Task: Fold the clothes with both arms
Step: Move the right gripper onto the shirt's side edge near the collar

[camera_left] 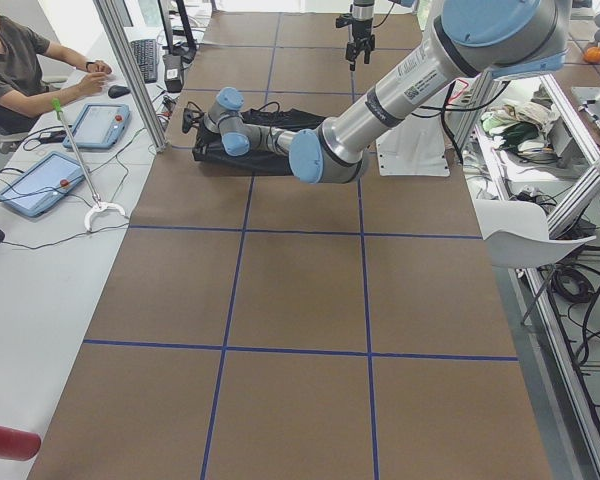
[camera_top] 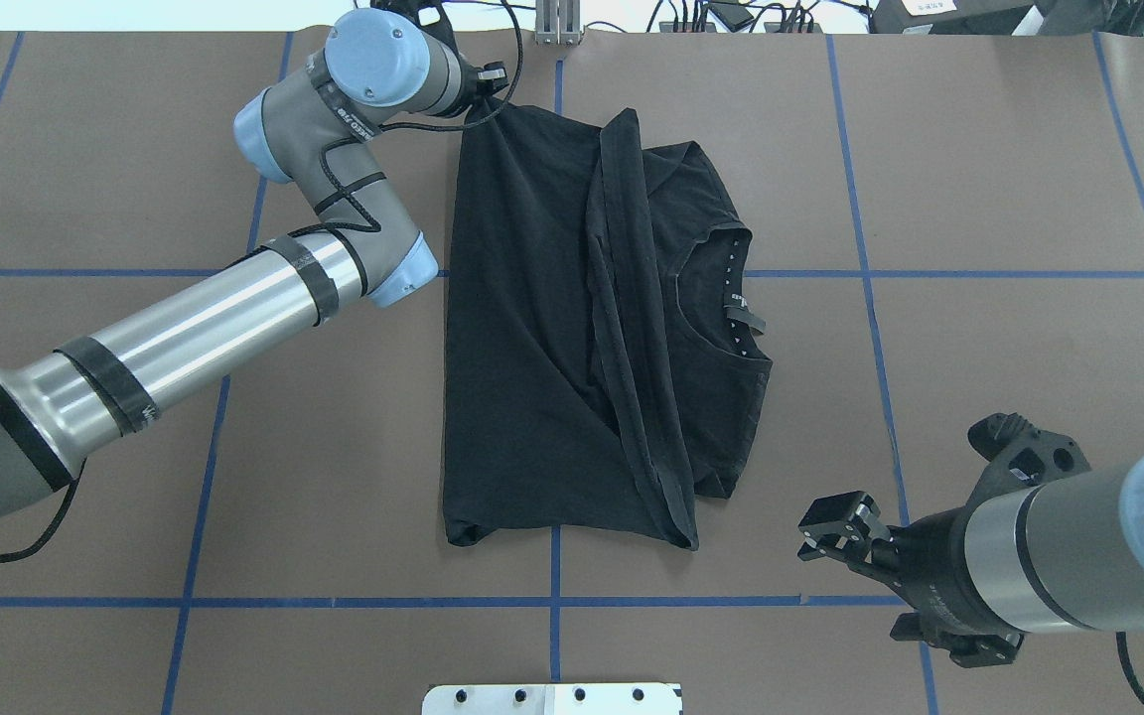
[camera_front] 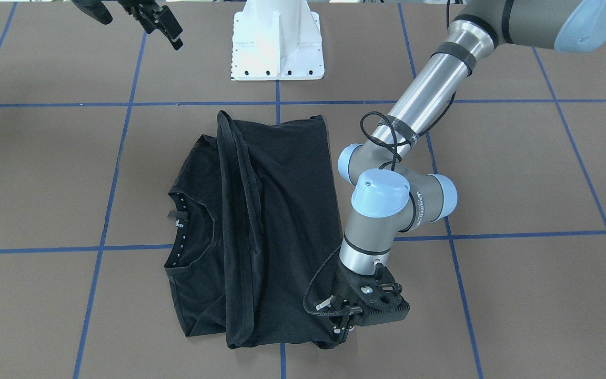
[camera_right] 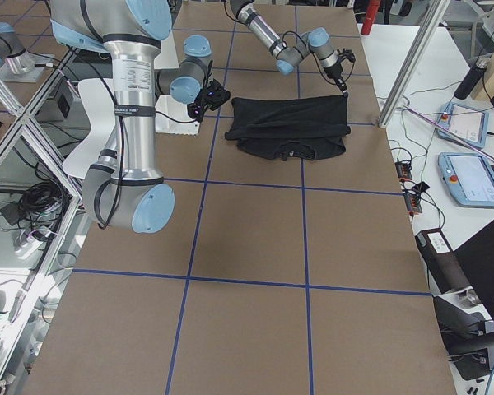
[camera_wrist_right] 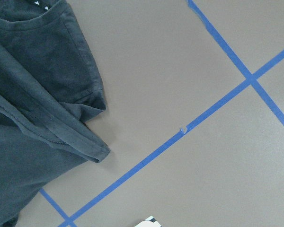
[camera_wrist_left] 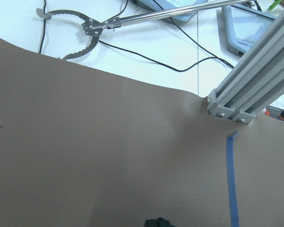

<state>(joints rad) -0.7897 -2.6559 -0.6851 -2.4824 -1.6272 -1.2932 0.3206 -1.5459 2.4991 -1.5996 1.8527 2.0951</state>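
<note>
The black T-shirt [camera_top: 542, 328] lies on the brown table, partly folded, with one side laid over the middle and the collar [camera_top: 731, 298] showing toward my right. My left gripper [camera_top: 486, 91] is down at the shirt's far left corner [camera_front: 329, 337] and is shut on the cloth, which draws to a point there. My right gripper [camera_top: 842, 536] hovers off the shirt's near right corner [camera_wrist_right: 97, 153], open and holding nothing. In the front-facing view the right gripper [camera_front: 158, 23] sits at the top left, well away from the cloth.
The white pedestal base [camera_front: 278, 45] stands behind the shirt. Blue tape lines [camera_top: 860, 273] grid the table. An aluminium post [camera_wrist_left: 246, 94] and a grabber tool [camera_wrist_left: 85, 26] lie past the far edge. A person [camera_left: 20, 70] sits at a side desk with tablets.
</note>
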